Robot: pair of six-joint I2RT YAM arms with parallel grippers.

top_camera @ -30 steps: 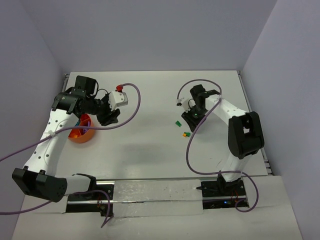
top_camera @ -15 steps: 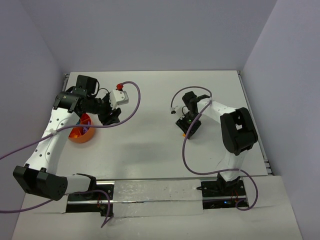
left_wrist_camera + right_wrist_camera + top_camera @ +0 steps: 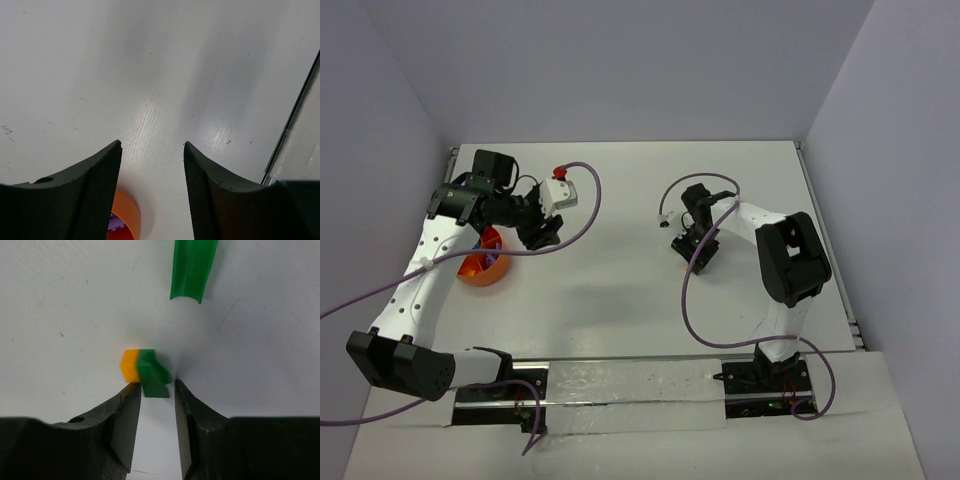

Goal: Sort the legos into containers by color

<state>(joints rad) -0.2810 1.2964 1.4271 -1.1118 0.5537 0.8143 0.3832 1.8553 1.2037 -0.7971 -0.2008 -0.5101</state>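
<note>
In the right wrist view a small green brick (image 3: 152, 374) joined to an orange-yellow brick (image 3: 130, 365) lies on the white table, right at my right gripper's (image 3: 154, 386) tips. The jaws are open with a narrow gap, and the green part sits at its mouth. A second green brick (image 3: 192, 270) lies farther ahead. In the top view my right gripper (image 3: 691, 252) covers these bricks. My left gripper (image 3: 542, 236) is open and empty, just right of the orange bowl (image 3: 474, 276). The left wrist view shows the bowl's rim (image 3: 128, 216) and a purple brick (image 3: 116, 226) inside, behind the open gripper (image 3: 152, 145).
Purple cables loop from both arms over the table. A table edge strip (image 3: 292, 107) runs along the right of the left wrist view. Grey walls stand on three sides of the table.
My right gripper has moved left and down onto the green and orange-yellow bricks, which it now hides in the top view. My left arm has barely shifted.
</note>
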